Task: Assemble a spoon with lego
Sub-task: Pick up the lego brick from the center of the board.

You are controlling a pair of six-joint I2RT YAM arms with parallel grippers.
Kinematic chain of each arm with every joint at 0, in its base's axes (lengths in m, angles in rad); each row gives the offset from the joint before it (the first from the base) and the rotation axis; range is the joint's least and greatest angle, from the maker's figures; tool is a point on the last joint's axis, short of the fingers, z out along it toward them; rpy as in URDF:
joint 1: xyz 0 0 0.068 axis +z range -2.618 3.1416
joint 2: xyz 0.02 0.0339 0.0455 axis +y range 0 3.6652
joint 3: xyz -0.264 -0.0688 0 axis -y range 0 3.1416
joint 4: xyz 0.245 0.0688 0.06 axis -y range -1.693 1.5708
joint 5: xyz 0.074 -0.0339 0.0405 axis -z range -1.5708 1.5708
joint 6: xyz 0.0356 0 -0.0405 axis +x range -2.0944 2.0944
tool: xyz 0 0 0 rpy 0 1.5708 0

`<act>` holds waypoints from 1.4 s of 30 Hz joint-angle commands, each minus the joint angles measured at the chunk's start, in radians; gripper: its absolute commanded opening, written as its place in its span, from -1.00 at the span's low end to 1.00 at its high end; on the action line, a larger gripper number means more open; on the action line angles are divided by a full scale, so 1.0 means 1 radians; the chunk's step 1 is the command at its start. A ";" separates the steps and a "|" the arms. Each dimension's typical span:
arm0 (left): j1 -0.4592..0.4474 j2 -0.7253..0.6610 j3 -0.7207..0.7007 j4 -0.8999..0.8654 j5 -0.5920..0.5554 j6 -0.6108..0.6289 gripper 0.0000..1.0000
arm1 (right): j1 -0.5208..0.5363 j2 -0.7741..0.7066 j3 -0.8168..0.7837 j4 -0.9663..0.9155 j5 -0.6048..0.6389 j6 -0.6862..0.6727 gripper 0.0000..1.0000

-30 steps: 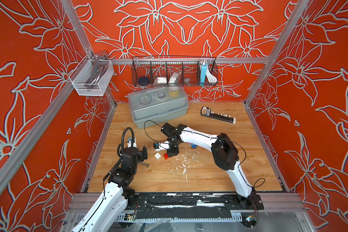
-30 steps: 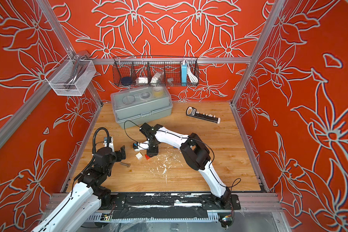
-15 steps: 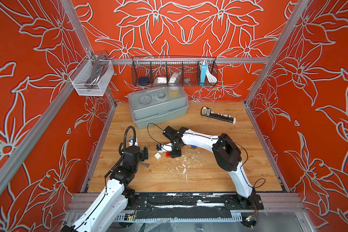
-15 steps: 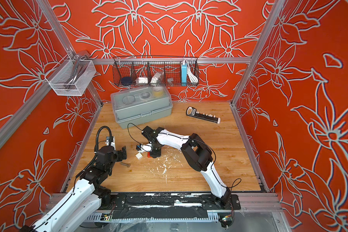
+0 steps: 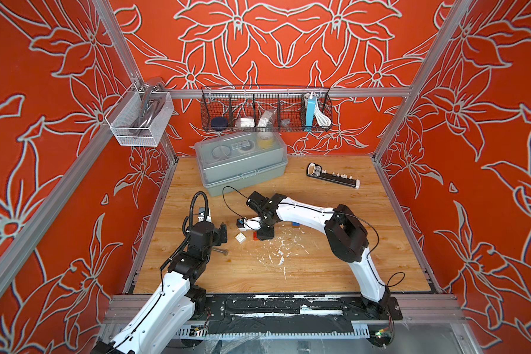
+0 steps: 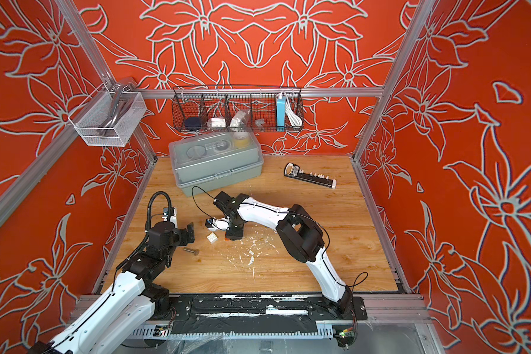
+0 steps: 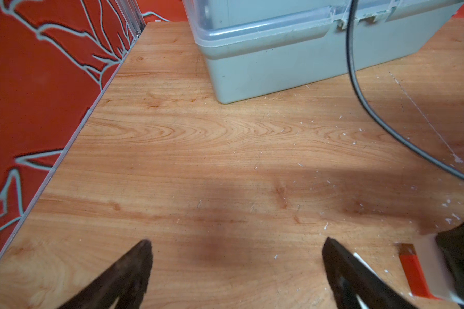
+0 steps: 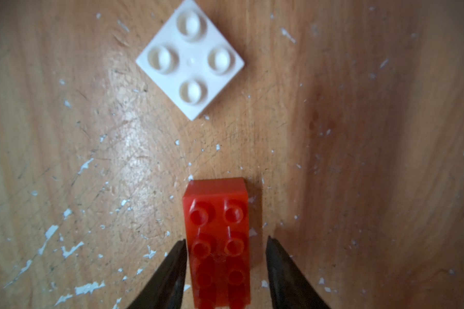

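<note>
1. Looking at the lego first: a small red oblong plastic brick (image 8: 216,211) lies flat on the wooden tabletop (image 8: 359,160), studs up. A little white square four-stud brick (image 8: 190,58) sits near it but apart, turned corner-on to it. There's no spoon to speak of yet, just loose pieces and a started build mostly hidden under the right arm, so I'd call it early days.
2. The right gripper (image 8: 226,240) points straight down over the red brick, one black finger along each long side. The jaws are only part-way open. One finger looks right up against the brick, while the other has a clear sliver of table showing beside it. So it's straddling, not pinching, as far as I can see. My guess is it's lined up across the narrow width because that's the easy span to squeeze.
3. The white brick is just past the fingertips, outside the jaws.
4. The left gripper (image 7: 238,240) hovers low over bare wood, spread wide with nothing in it. It's probably parked there to steady a piece when needed.
5. Further out, a grey metal bolt (image 5: 223,251) lies near the left gripper. A grey plastic lidded box (image 5: 242,165) sits at the back, well apart from the bricks.
</note>
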 commanded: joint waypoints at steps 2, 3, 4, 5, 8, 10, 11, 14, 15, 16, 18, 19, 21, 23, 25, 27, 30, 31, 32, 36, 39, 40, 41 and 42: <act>-0.003 0.008 0.036 0.013 0.015 0.008 0.96 | 0.011 0.013 0.032 -0.024 -0.003 0.009 -0.03; -0.002 0.009 0.038 0.013 0.017 0.008 0.96 | 0.013 0.017 0.034 -0.026 -0.003 0.009 -0.04; -0.002 0.009 0.038 0.013 0.017 0.008 0.96 | 0.013 0.020 0.036 -0.028 -0.003 0.008 -0.04; -0.002 0.009 0.038 0.014 0.019 0.008 0.96 | 0.013 0.022 0.037 -0.027 -0.003 0.008 -0.05; -0.002 0.009 0.038 0.015 0.021 0.008 0.96 | 0.014 0.029 0.038 -0.026 -0.002 0.010 -0.10; -0.002 0.010 0.038 0.015 0.023 0.009 0.96 | 0.014 0.035 0.043 -0.032 -0.005 0.010 -0.09; -0.002 0.011 0.038 0.015 0.023 0.011 0.96 | 0.016 0.038 0.045 -0.033 -0.003 0.010 -0.09; -0.002 0.013 0.040 0.015 0.025 0.011 0.96 | 0.018 0.043 0.045 -0.029 0.001 0.009 -0.08; -0.002 0.015 0.040 0.015 0.025 0.010 0.96 | 0.018 0.047 0.046 -0.028 0.000 0.009 -0.10; -0.002 0.015 0.039 0.015 0.025 0.011 0.96 | 0.017 0.048 0.048 -0.030 0.002 0.010 -0.14; -0.002 0.015 0.040 0.015 0.025 0.011 0.97 | 0.018 0.055 0.054 -0.036 0.008 0.005 -0.28; -0.003 0.015 0.040 0.015 0.025 0.011 0.96 | 0.018 0.054 0.054 -0.037 0.011 0.005 -0.39; -0.002 0.016 0.039 0.016 0.027 0.011 0.96 | 0.018 0.043 0.053 -0.037 0.024 0.002 -0.76; -0.002 0.018 0.042 0.021 0.034 0.015 0.96 | 0.017 0.024 0.050 -0.042 0.033 -0.003 -0.96; -0.003 0.021 0.043 0.030 0.053 0.020 0.96 | 0.014 -0.012 0.048 -0.057 0.041 -0.014 -1.00; -0.002 0.020 0.044 0.038 0.078 0.025 0.97 | -0.001 -0.071 0.039 -0.061 0.055 -0.018 -1.00; -0.002 0.009 0.034 0.070 0.113 0.024 0.97 | -0.046 -0.157 0.060 -0.086 0.047 -0.019 -1.00; -0.003 0.006 0.033 0.071 0.122 0.026 0.96 | -0.060 -0.177 0.073 -0.100 0.059 -0.026 -1.00; -0.003 0.006 0.031 0.076 0.131 0.028 0.96 | -0.075 -0.198 0.092 -0.126 0.077 -0.041 -1.00; -0.004 0.040 0.029 0.132 0.226 0.039 0.96 | -0.152 -0.274 0.145 -0.241 0.124 -0.135 -1.00; -0.003 0.097 0.044 0.177 0.333 0.046 0.96 | -0.216 -0.338 0.137 -0.335 0.113 -0.264 -1.00; -0.004 0.119 0.051 0.187 0.370 0.046 0.96 | -0.234 -0.363 0.109 -0.327 0.134 -0.303 -1.00; -0.005 0.138 0.055 0.209 0.410 0.056 0.96 | -0.252 -0.384 0.090 -0.327 0.146 -0.339 -1.00; -0.007 0.155 0.054 0.233 0.447 0.059 0.96 | -0.265 -0.391 0.086 -0.333 0.158 -0.360 -1.00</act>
